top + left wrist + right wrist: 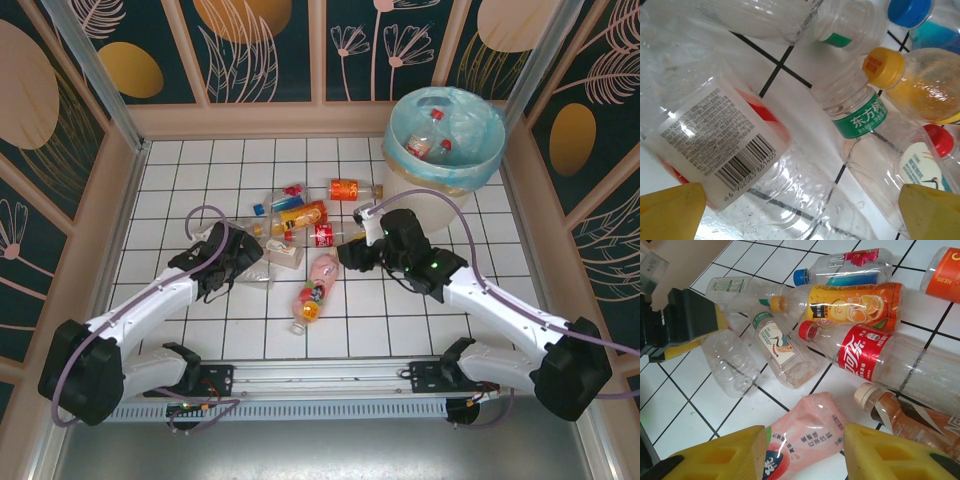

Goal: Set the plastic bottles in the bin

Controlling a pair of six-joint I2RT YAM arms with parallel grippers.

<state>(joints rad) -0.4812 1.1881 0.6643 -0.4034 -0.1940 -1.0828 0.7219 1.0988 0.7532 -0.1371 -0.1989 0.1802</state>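
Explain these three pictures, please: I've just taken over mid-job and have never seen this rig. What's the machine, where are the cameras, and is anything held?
You're driving two robot arms bolted at the near edge of a white tiled table. The top picture looks down from above and behind them; the other two come from a camera on each wrist, so the yellow blocks there are that arm's own fingers. A pile of plastic bottles lies mid-table, and some are already in the bin at the far right. The left gripper is wide open above a clear bottle. The right gripper is closed on a pink bottle lying on the tiles.
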